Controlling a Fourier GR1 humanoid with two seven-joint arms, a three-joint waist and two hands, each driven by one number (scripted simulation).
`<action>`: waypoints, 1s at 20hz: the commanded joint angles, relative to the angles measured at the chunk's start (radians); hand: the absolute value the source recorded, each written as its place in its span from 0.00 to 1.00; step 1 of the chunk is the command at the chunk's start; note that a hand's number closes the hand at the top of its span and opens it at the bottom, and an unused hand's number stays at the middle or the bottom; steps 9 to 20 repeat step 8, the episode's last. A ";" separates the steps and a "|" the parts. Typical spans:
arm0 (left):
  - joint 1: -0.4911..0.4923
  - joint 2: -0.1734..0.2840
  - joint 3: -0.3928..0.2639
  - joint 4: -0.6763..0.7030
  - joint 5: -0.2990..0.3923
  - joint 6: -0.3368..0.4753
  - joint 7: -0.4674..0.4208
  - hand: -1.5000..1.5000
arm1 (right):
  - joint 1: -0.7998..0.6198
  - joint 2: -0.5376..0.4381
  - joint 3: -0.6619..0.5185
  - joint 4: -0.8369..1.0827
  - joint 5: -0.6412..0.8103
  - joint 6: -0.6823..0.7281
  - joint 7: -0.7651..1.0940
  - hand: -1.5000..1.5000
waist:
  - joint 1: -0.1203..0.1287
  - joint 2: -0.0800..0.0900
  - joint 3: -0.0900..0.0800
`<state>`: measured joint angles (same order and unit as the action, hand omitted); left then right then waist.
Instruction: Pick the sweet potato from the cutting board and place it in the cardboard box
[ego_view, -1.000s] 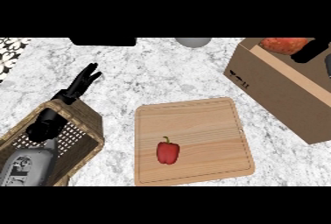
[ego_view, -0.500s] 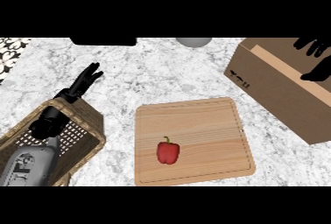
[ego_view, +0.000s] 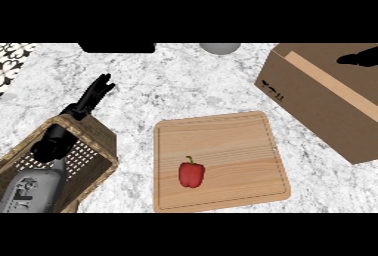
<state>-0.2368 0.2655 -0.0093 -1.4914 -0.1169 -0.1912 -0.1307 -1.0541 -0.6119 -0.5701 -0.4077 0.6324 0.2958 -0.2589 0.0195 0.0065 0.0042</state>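
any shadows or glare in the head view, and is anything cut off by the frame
Head view: lighting is even, no glare on the marble counter; the red pepper on the cutting board casts almost no shadow. The cardboard box, the wicker basket and the right hand are cut by the frame's edges; the left hand shows whole.

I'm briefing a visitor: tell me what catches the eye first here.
A red bell pepper lies alone on the wooden cutting board at the centre. A cardboard box fills the upper right, with the right hand dark above it. At left, the left hand rises over a wicker basket.
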 joint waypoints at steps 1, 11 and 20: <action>0.014 -0.005 -0.017 -0.012 -0.008 -0.005 0.025 0.50 | -0.054 -0.008 -0.192 0.051 -0.177 -0.023 0.069 0.00 | 0.004 0.000 -0.001; -0.002 -0.012 -0.033 -0.066 -0.014 0.003 0.078 0.50 | 0.037 -0.135 -0.291 0.125 -0.255 -0.077 0.017 0.00 | 0.023 0.011 0.000; -0.002 -0.012 -0.033 -0.066 -0.014 0.003 0.078 0.50 | 0.037 -0.135 -0.291 0.125 -0.255 -0.077 0.017 0.00 | 0.023 0.011 0.000</action>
